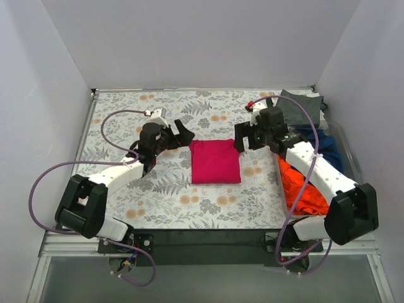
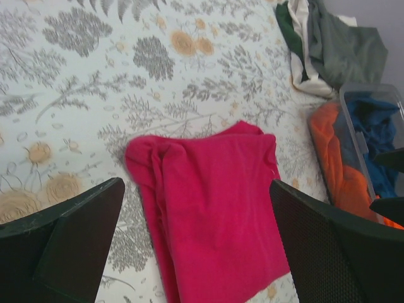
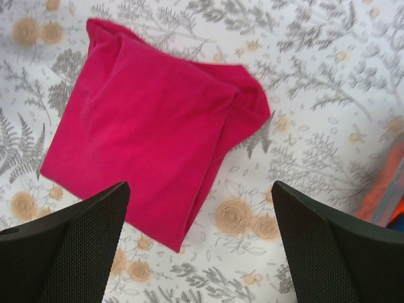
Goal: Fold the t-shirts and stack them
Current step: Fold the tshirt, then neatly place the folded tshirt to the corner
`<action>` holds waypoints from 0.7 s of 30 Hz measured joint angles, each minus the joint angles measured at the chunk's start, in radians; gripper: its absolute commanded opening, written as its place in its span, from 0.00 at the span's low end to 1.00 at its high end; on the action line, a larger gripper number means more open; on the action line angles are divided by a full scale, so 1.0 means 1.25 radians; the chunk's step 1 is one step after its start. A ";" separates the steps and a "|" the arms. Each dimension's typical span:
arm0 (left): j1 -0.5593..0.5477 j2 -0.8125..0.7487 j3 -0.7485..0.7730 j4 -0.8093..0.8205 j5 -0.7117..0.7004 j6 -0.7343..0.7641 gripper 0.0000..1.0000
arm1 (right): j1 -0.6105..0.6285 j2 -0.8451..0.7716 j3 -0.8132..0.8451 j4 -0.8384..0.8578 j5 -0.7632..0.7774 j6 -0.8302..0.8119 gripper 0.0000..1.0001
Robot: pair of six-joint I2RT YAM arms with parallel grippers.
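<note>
The magenta-pink t-shirt (image 1: 215, 161) lies folded into a compact rectangle at the centre of the counter (image 1: 158, 202). The left hand (image 1: 182, 134) is released, fingers spread, just beside the shirt's far left corner, grasping nothing. The right hand (image 1: 240, 142) is likewise released and empty, near the shirt's far right corner. Along the right edge: the orange t-shirt (image 1: 297, 186) nearest, the navy t-shirt (image 1: 325, 140) behind it, both bunched, and the grey-green t-shirt (image 1: 300, 106) folded flat in the far corner

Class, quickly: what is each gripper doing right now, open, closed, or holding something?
Left gripper: jaws open, holding nothing.
Right gripper: jaws open, holding nothing.
</note>
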 measured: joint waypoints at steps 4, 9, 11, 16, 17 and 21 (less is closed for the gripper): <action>-0.011 -0.003 -0.046 -0.011 0.044 -0.031 0.91 | -0.009 -0.045 -0.093 0.025 -0.047 0.034 0.88; -0.038 0.001 -0.089 -0.016 0.079 -0.059 0.91 | -0.035 -0.058 -0.184 0.075 -0.117 0.085 0.88; -0.045 0.013 -0.099 -0.009 0.090 -0.068 0.91 | -0.042 -0.057 -0.207 0.099 -0.140 0.104 0.88; -0.053 0.067 -0.106 0.012 0.101 -0.081 0.89 | -0.051 -0.034 -0.245 0.171 -0.187 0.142 0.89; -0.054 0.079 -0.106 0.015 0.102 -0.084 0.89 | -0.052 -0.026 -0.251 0.186 -0.195 0.150 0.88; -0.059 0.124 -0.106 0.025 0.103 -0.087 0.88 | -0.060 0.018 -0.255 0.229 -0.216 0.172 0.88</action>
